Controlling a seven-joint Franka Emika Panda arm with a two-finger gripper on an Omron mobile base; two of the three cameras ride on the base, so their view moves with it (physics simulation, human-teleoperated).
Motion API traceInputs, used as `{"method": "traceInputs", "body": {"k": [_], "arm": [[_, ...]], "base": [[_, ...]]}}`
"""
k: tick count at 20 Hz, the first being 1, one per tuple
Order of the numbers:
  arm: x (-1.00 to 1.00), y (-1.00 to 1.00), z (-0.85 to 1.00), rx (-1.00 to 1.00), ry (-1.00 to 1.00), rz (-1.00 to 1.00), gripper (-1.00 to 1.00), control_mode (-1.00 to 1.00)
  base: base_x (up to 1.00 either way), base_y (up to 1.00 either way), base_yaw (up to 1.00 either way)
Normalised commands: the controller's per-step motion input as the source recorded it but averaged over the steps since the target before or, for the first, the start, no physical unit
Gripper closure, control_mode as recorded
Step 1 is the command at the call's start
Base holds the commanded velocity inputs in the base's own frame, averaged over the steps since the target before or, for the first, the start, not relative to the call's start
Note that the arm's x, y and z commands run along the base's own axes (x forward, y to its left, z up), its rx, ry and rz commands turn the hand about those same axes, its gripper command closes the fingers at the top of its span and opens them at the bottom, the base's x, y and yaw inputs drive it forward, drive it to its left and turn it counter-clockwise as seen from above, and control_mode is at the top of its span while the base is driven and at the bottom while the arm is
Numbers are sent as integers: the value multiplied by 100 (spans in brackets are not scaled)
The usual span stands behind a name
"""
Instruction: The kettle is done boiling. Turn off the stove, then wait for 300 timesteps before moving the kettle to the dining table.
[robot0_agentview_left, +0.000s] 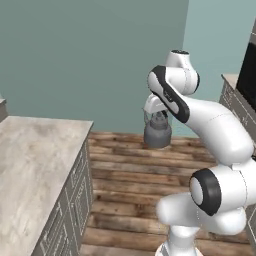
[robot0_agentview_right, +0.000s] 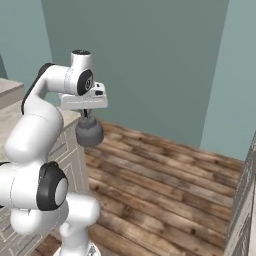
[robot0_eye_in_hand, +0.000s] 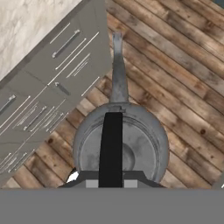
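floor: brown wooden planks, wide and bare | counter: beige marble slab on grey panelled cabinet, at 9 o'clock | kettle: squat dark grey metal kettle, carried over floor | gripper: fingers pinching arched handle

The kettle hangs straight below my pincer, its handle between my fingertips, lifted well above the wooden floor. Seen from my hand, its spout points away from my pincer. The counter with its drawer fronts lies below and to my pincer's left. A wall stands beyond my pincer.
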Motion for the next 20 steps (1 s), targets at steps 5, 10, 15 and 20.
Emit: {"method": "traceInputs", "body": {"k": [5,10,15,20], "arm": [[0,0,0,0,0,0,100,100],[0,0,0,0,0,0,100,100],[0,0,0,0,0,0,100,100],[0,0,0,0,0,0,100,100]], "base": [[77,-1,6],[77,0,9],[74,-1,11],[71,0,14]]}}
